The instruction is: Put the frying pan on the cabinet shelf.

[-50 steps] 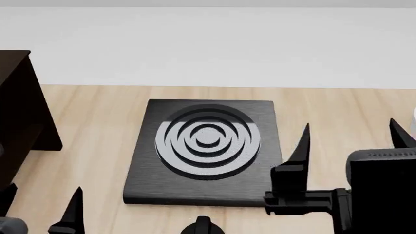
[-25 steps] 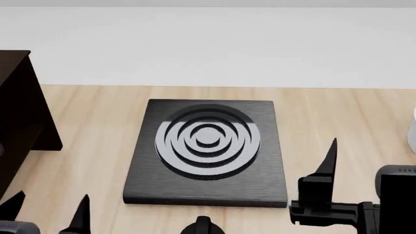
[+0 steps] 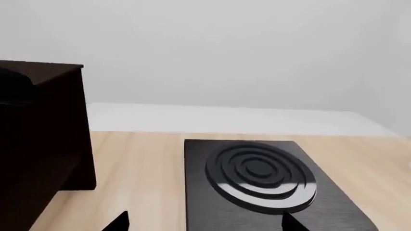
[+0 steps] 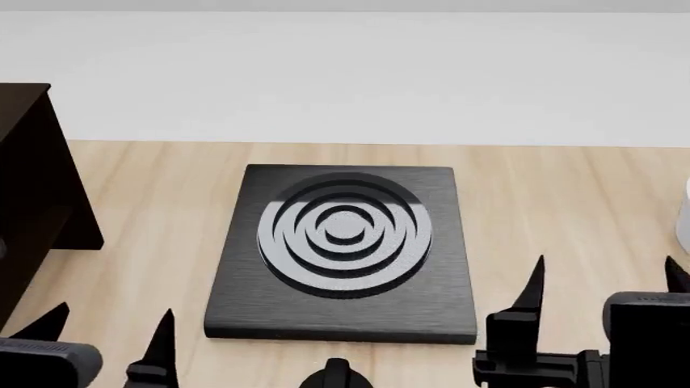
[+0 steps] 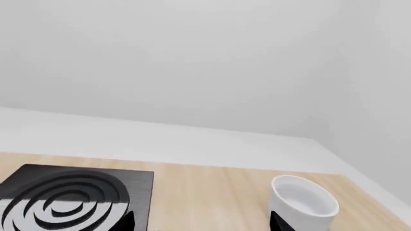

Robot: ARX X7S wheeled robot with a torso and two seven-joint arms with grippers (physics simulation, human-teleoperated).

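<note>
The frying pan does not show clearly in any view. The dark brown cabinet [image 4: 32, 194] stands at the table's left edge; it also shows in the left wrist view [image 3: 38, 139]. Its inside is too dark to make out the shelf. My left gripper [image 4: 108, 319] is open and empty over the table's near left, in front of the cabinet; the left wrist view [image 3: 204, 222] shows only its two tips. My right gripper [image 4: 603, 271] is open and empty at the near right, beside the burner plate; the right wrist view [image 5: 204, 219] shows its tips wide apart.
A square black burner plate [image 4: 342, 250] with concentric rings lies mid-table and shows in both wrist views [image 3: 257, 183] [image 5: 70, 199]. A white round bowl [image 5: 303, 199] stands at the far right [image 4: 683, 214]. A small dark rounded shape [image 4: 338, 373] sits at the near edge.
My right gripper has drawn back toward the near edge, lower in the head view. My left gripper has shifted a little to the right. Both stay open.
</note>
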